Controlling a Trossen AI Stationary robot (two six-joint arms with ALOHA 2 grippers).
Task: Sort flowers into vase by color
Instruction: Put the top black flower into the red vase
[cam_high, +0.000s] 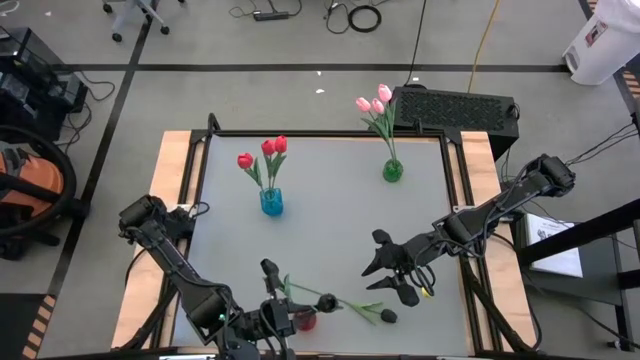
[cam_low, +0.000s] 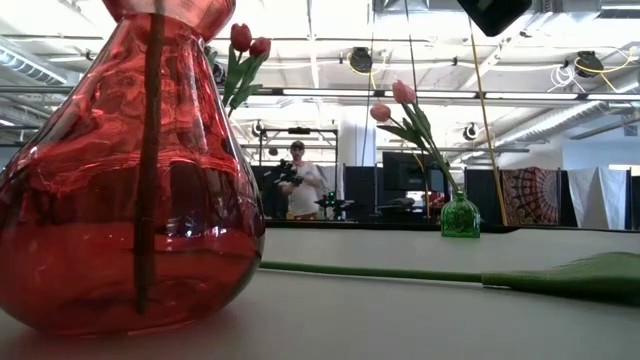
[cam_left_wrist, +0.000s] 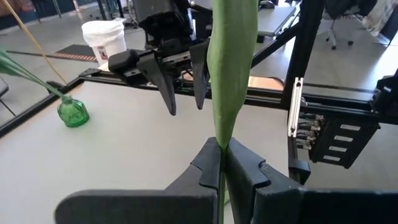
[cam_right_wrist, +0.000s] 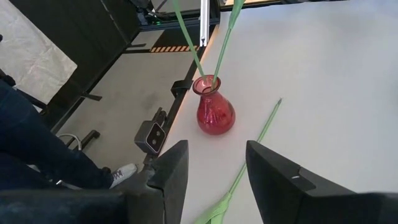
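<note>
A red vase (cam_high: 305, 320) stands near the table's near edge, with two green stems (cam_right_wrist: 219, 56) rising out of it. My left gripper (cam_left_wrist: 222, 149) is beside and above it (cam_high: 289, 318), shut on an upright flower stem. Two dark flower heads (cam_high: 326, 301) (cam_high: 268, 267) show around the vase. A third dark-headed flower (cam_high: 388, 316) lies flat on the table, its stem (cam_right_wrist: 264, 137) pointing toward the vase. My right gripper (cam_right_wrist: 217, 152) hangs open above that flower (cam_high: 375, 258), touching nothing. My left gripper pinches a thin green stem between its two fingers, just below the base of a long leaf (cam_left_wrist: 222, 138). The fingers come in nearly level and lie across the stem. The stem stands upright, and the leaf rises above the fingers. Its lower end is hidden by the gripper.
A blue vase (cam_high: 271, 203) with three red flowers stands at the middle left. A green vase (cam_high: 392, 171) with pink flowers stands at the far right. Open table lies between them and the red vase. A person (cam_low: 298, 180) stands in the room beyond.
</note>
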